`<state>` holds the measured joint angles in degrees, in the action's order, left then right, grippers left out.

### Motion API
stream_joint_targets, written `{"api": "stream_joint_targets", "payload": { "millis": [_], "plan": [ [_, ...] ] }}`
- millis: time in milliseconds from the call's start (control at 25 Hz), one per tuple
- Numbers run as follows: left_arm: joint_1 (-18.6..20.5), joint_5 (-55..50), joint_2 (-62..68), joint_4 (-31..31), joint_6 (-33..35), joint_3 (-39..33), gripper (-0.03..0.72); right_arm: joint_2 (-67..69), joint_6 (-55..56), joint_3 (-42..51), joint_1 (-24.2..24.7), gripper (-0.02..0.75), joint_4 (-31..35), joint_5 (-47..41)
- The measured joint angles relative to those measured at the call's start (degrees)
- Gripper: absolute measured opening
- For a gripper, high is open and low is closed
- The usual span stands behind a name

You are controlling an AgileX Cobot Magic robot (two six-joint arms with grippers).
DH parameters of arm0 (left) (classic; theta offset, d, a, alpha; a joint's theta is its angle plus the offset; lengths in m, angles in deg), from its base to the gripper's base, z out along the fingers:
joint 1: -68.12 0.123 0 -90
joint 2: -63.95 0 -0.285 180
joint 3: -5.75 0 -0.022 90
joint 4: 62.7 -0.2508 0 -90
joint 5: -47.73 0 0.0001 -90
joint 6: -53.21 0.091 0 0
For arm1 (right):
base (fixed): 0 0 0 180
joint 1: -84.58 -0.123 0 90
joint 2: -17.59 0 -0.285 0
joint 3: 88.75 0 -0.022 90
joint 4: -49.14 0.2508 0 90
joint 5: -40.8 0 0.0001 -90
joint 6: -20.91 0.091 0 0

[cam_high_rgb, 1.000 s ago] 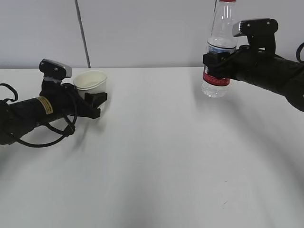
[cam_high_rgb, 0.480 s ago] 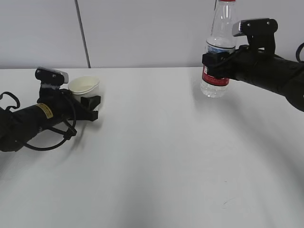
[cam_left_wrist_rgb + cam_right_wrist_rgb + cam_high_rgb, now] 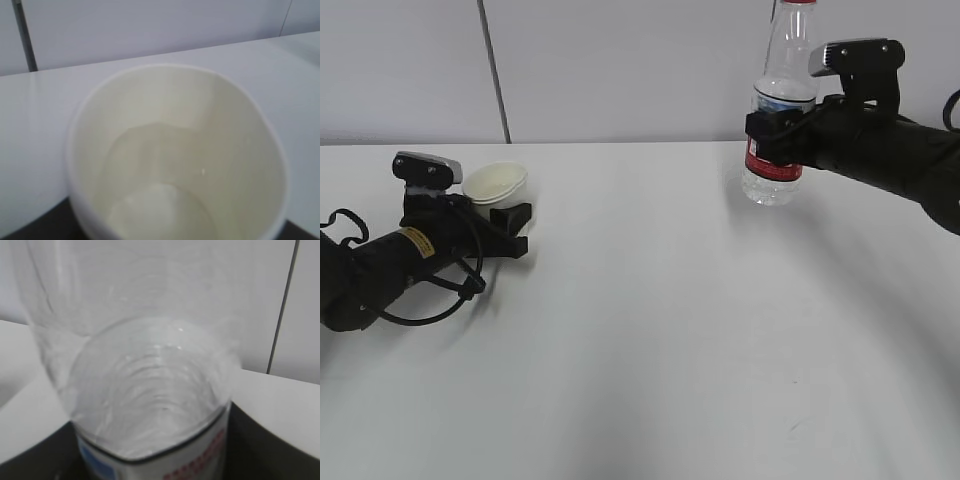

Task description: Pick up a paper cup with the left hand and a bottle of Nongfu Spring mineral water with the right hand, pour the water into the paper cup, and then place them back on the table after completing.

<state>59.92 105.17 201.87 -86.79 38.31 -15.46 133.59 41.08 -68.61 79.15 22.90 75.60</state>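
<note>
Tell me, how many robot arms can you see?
2. The left hand is low on the left side of the table, holding a paper cup. The right hand is up on the right, holding a water bottle.

Cream-white paper cup (image 3: 496,183); clear bottle (image 3: 780,110) with red-and-blue label (red cap too); black arms, the left hand (image 3: 510,228) yellow-stickered; white surface (image 3: 650,330).

place: robot lab or test room | cues: bare white desk (image 3: 650,330), plain grey panelled wall (image 3: 620,70), two black robot arms
</note>
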Motion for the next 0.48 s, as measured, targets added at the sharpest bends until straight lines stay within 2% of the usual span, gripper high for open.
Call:
{"api": "stream_joint_targets", "payload": {
  "millis": [160,360,480],
  "plan": [
    [0.00,0.35,0.05,0.02,0.00,0.00,0.384,0.00,0.00,0.00,0.00,0.408,0.00,0.00],
    [0.00,1.60,0.16,0.02,0.00,0.00,0.468,0.00,0.00,0.00,0.00,0.408,0.00,0.00],
    [0.00,2.66,0.16,0.02,0.00,0.00,0.490,0.00,0.11,0.00,0.00,0.408,0.00,0.00]
  ]
}}
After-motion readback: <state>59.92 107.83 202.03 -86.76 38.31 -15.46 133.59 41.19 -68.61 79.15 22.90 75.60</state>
